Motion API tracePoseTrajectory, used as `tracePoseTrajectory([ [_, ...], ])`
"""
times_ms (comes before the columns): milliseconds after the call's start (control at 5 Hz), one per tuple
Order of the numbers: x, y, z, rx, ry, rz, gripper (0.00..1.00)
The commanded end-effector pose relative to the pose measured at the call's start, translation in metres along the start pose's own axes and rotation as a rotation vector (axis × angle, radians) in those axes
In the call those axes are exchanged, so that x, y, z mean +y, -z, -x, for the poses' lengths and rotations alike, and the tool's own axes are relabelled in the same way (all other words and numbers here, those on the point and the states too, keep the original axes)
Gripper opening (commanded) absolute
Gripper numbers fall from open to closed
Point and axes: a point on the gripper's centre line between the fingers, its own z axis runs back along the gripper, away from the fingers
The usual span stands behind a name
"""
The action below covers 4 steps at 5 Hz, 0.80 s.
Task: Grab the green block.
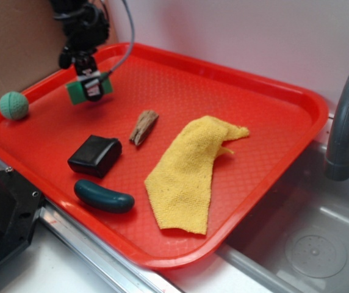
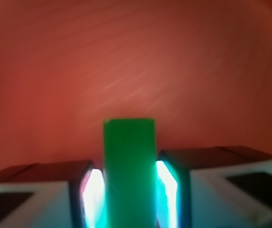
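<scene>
Flat bright green block [image 1: 77, 91] clamped between black gripper [image 1: 93, 87] fingers [image 2: 81, 190], held above red plastic tray [image 1: 180, 85] far-left area. Pale green ball [image 1: 13, 105] nearby; brown wood chip [image 1: 143, 126] well apart.

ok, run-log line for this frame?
gripper: shut on green block | block: between fingers, above red tray | phase: grasped

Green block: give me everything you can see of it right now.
The green block is a small, flat, rectangular piece, bright green and matte. It sits clamped in the claw, one finger pressing each long side, as the wrist view shows. In the exterior view it hangs near the far left corner of the red tray, apparently lifted off the surface, though the gap beneath is hard to judge. Part of it is hidden behind the claw. Nothing else touches it.
</scene>
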Motion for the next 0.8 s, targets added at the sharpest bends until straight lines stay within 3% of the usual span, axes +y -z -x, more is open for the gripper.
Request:
tracePoseTrajectory([
  [0, -0.037, -0.102, -0.041, -0.023, -0.455, -0.025, 0.00],
  [200, -0.048, -0.152, -0.032, 0.014, -0.540, 0.016, 0.00],
  [400, -0.057, -0.190, -0.035, 0.001, -0.514, 0.012, 0.00],
  [600, -0.058, -0.178, -0.036, 0.010, -0.519, -0.039, 0.00],
])
